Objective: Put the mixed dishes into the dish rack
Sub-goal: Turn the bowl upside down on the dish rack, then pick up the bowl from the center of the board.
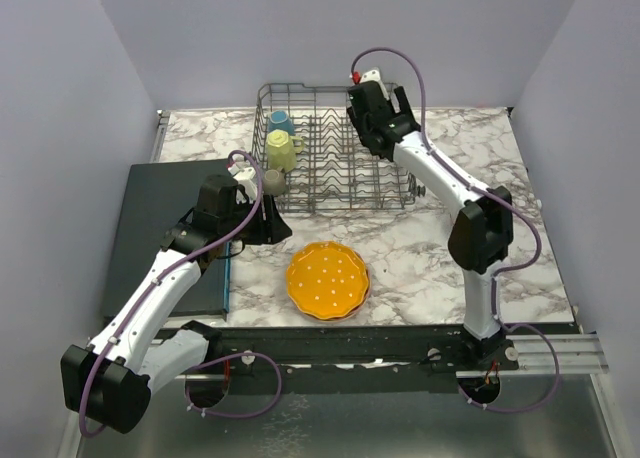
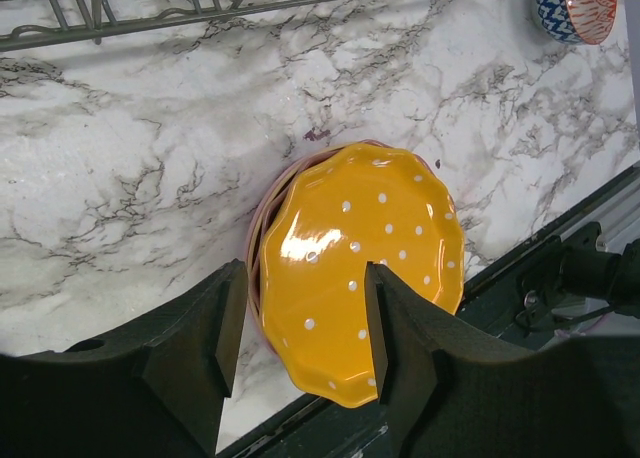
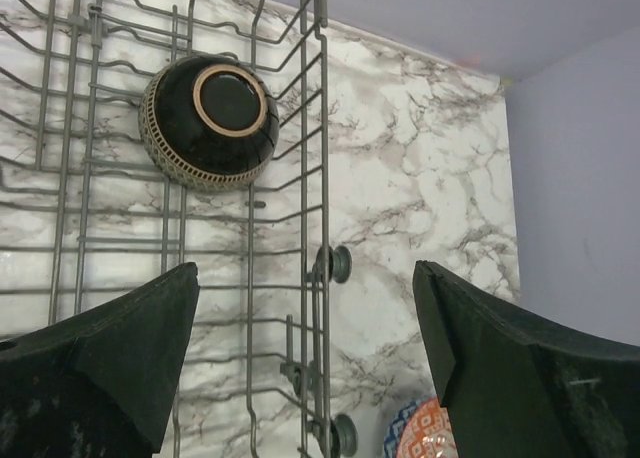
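The left arm is seen nearest, its jaws held open and empty over the counter, near the plate. The right arm's jaws are spread wide, empty, above the rack. A dotted orange plate is stacked on the counter before the rack. A dark bowl, a blue mug and a yellow mug are held in the rack.
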Tool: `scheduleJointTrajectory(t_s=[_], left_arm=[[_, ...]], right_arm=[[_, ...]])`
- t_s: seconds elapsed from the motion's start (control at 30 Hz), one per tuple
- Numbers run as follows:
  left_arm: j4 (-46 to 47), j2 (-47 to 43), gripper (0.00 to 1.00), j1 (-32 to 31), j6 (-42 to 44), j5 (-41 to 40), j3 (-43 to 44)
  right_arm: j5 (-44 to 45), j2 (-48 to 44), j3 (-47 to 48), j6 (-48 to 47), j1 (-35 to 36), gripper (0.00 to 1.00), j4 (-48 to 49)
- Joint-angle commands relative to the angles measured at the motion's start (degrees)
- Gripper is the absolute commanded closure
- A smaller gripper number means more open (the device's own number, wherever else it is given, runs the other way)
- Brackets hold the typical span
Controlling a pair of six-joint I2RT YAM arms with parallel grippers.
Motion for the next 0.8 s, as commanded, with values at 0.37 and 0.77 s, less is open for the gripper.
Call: scheduleJointTrajectory(t_s=[0.37, 0.77], left_arm=[[-0.34, -0.24, 0.43, -0.24, 0.77, -0.57, 0.18], [-0.38, -0.98, 0.43, -0.32, 0.70, 0.32, 0.18]], right_arm=[[-5.42, -24.64, -20.44, 23.18, 0.20, 0.11, -16.95], [-8.84, -41.65, -37.49, 36.49, -4.30, 0.16, -24.26]])
